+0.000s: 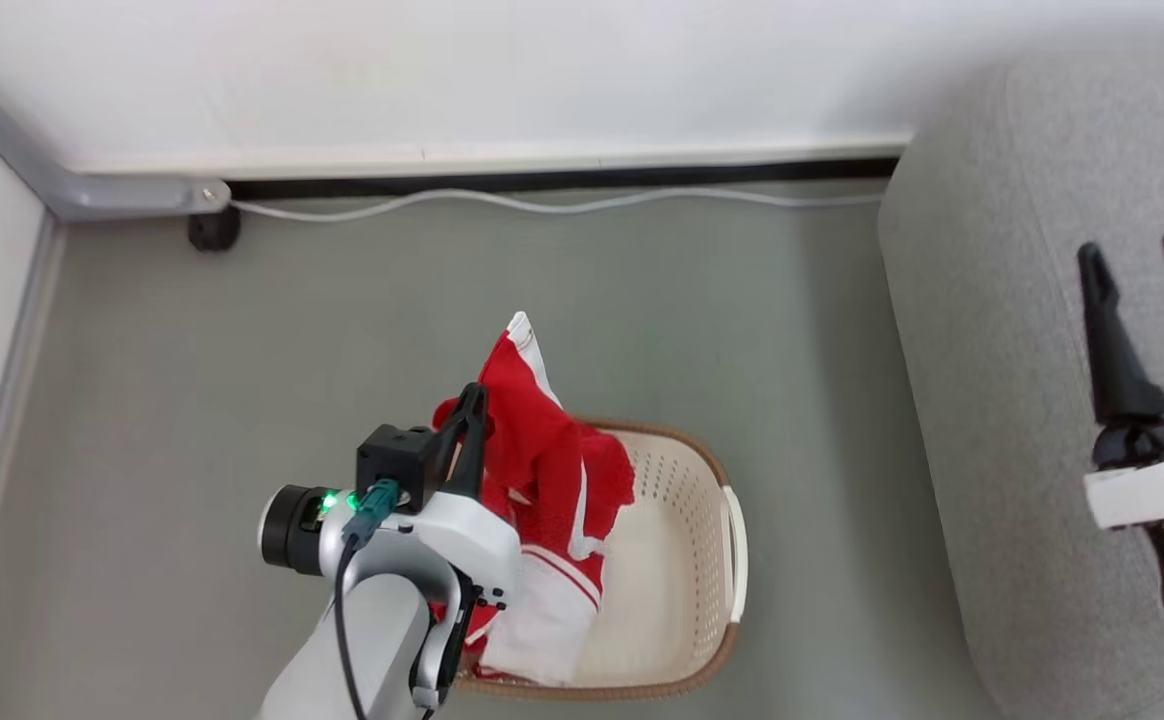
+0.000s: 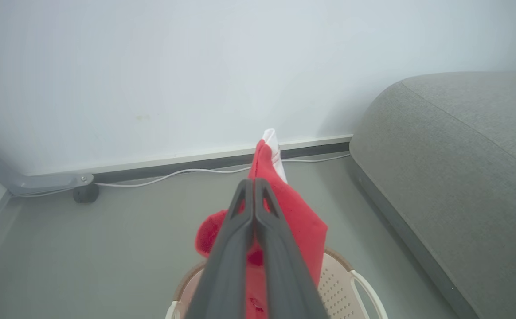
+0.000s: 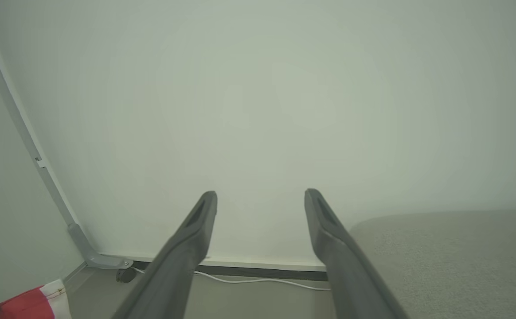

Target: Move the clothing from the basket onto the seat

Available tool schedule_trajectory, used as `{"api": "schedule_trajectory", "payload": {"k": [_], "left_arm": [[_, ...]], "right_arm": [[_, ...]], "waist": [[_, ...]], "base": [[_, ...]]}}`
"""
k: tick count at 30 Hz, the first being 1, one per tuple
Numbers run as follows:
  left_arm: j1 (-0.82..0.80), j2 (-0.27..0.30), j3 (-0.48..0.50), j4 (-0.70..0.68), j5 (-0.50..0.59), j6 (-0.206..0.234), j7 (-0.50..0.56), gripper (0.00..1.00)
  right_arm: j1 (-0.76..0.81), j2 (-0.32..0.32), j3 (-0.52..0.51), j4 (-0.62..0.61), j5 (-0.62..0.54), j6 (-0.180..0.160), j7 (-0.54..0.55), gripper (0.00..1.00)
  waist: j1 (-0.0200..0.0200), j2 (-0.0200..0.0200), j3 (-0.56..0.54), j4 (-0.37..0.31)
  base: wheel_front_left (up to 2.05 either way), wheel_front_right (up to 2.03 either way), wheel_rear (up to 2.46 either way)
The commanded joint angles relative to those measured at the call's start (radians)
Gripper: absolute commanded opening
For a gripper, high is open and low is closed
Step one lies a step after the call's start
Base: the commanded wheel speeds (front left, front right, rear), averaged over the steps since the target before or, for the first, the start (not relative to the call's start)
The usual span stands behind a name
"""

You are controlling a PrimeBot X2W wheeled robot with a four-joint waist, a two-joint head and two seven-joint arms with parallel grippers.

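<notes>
Height first: left gripper (image 2: 254,184) clamped on red white-striped sportswear (image 1: 542,450), right gripper (image 1: 1137,255) spread, I'd clear the cream perforated basket (image 1: 687,520) before crossing right to the grey woven sofa (image 1: 992,350).

Pale grey forearm (image 1: 372,650), black cable (image 1: 341,620), green wrist light (image 1: 327,500), white-cased left hand (image 1: 474,395) with long dark fingers (image 2: 227,257)

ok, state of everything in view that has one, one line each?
seat, clothing not yet on it
basket, upright on the floor beside the seat, not touching it
clothing, bunched and lifted, lower end hanging in the basket
left gripper, shut on the clothing
right gripper, open, holding nothing, over the seat
cable, lying slack along the wall
</notes>
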Motion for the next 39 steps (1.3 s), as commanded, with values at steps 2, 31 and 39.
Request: {"api": "schedule_trajectory", "payload": {"k": [2,31,39], "left_arm": [[0.015,0.011,0.078,-0.068,0.047,-0.027,-0.013,0.00],[-0.179,0.007,0.067,-0.500,0.215,-0.083,-0.013,0.00],[-0.247,0.007,-0.005,-0.506,0.178,-0.042,-0.013,0.00]], "right_arm": [[0.023,-0.006,0.022,-0.007,-0.018,0.007,-0.006,1.00],[0.066,0.041,0.053,0.050,-0.036,0.007,-0.006,1.00],[0.063,0.047,0.077,0.035,-0.029,0.007,-0.006,1.00]], "waist": [[0.0000,0.0000,-0.054,0.021],[0.0000,0.0000,-0.097,0.023],[0.0000,0.0000,-0.094,0.024]], "base": [[0.00,0.00,0.00],[0.00,0.00,0.00],[0.00,0.00,0.00]]}}
